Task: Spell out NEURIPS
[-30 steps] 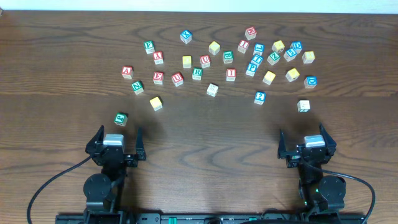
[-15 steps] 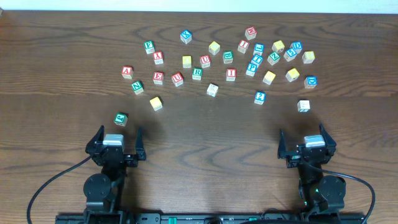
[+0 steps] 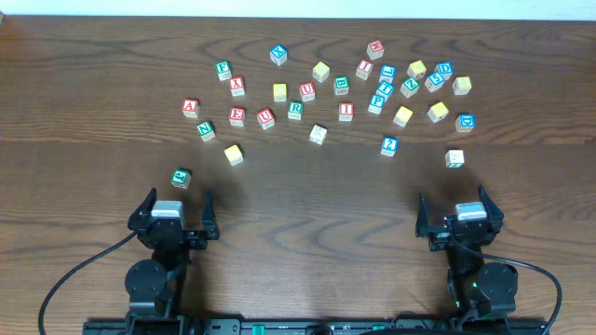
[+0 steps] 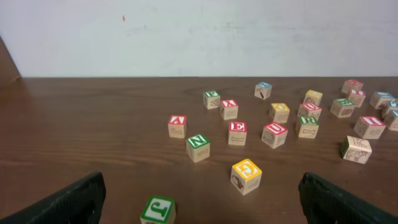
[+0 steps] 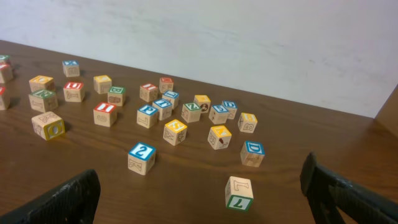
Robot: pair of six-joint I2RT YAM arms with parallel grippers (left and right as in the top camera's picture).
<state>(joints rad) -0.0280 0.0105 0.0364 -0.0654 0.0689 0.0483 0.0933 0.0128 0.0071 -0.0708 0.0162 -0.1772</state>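
The letter cubes lie scattered across the far half of the table. A loose row runs left to right: green N [image 3: 206,129] [image 4: 198,148], red E [image 3: 237,116] [image 4: 237,132], red U [image 3: 266,118] [image 4: 274,134], green R [image 3: 295,110] [image 4: 307,126], red I [image 3: 345,112] [image 5: 105,114] and blue P [image 3: 376,102] [image 5: 147,116]. A yellow S cube [image 5: 175,131] sits right of the P. My left gripper [image 3: 177,201] [image 4: 202,202] and right gripper [image 3: 454,203] [image 5: 202,193] rest near the front edge, both open and holding nothing.
A green J cube [image 3: 181,177] [image 4: 158,210] lies just ahead of the left fingers, with a yellow G cube [image 3: 233,154] [image 4: 246,176] beyond it. A green 7 cube [image 3: 454,158] [image 5: 239,193] and a blue 2 cube [image 3: 388,145] [image 5: 142,158] lie ahead of the right gripper. Red A [image 3: 190,108] is left of N.
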